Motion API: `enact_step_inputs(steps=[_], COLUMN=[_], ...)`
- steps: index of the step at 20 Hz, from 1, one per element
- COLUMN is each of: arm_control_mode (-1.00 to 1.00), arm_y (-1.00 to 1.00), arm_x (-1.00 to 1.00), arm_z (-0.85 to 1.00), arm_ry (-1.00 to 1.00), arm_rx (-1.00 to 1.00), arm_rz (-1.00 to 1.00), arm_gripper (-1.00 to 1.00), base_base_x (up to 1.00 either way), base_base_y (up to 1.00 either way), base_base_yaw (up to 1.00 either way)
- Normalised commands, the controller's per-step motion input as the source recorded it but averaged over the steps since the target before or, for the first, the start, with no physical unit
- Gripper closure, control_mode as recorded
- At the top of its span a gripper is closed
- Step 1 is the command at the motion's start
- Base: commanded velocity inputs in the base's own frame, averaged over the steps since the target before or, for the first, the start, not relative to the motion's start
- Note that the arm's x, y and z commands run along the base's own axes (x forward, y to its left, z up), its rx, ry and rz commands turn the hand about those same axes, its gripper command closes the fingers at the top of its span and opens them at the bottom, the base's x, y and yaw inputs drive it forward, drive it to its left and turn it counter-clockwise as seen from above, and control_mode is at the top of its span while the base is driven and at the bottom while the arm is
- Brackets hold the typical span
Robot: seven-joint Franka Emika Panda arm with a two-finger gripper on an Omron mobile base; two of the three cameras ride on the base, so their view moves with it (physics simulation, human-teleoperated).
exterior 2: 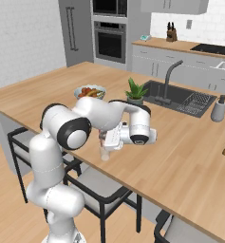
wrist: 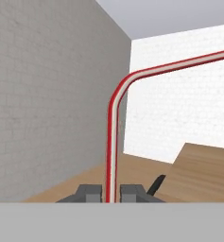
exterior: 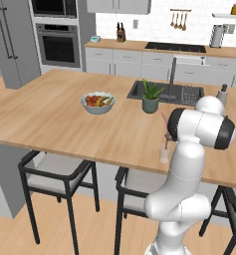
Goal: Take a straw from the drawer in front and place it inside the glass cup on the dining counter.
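The gripper is clamped on the straw, holding it over the glass cup near the front edge of the dining counter. The straw appears tilted and taller than the cup, so letting go off-centre could tip the light cup or drop the straw onto the counter.

Tabletop: fruit bowl left of plant pot; sink behind pot; glass cup at near edge; stools beneath.
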Motion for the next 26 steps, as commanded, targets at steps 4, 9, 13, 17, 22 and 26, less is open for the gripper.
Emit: enact_step_inputs(steps=[4,9,13,17,22,26], arm_control_mode=[-1.0,-1.0,-1.0,-1.0,-1.0,-1.0], arm_y=[0.0,-0.01,0.0,0.0,-0.06,-0.09], arm_x=[0.0,0.0,0.0,0.0,0.02,0.0], arm_z=[0.0,0.0,0.03,0.07,0.0,-0.09], arm_ry=[0.0,0.0,0.0,0.0,0.0,0.0], arm_rx=[0.0,0.01,0.02,0.05,0.03,0.0], arm_rz=[0.0,0.0,0.0,0.0,0.0,0.0], arm_gripper=[1.0,1.0,1.0,1.0,1.0,1.0], base_base_x=[0.0,0.0,0.0,0.0,0.0,0.0], base_base_y=[0.0,0.0,0.0,0.0,0.0,0.0], base_base_yaw=[0.0,0.0,0.0,0.0,0.0,0.0])
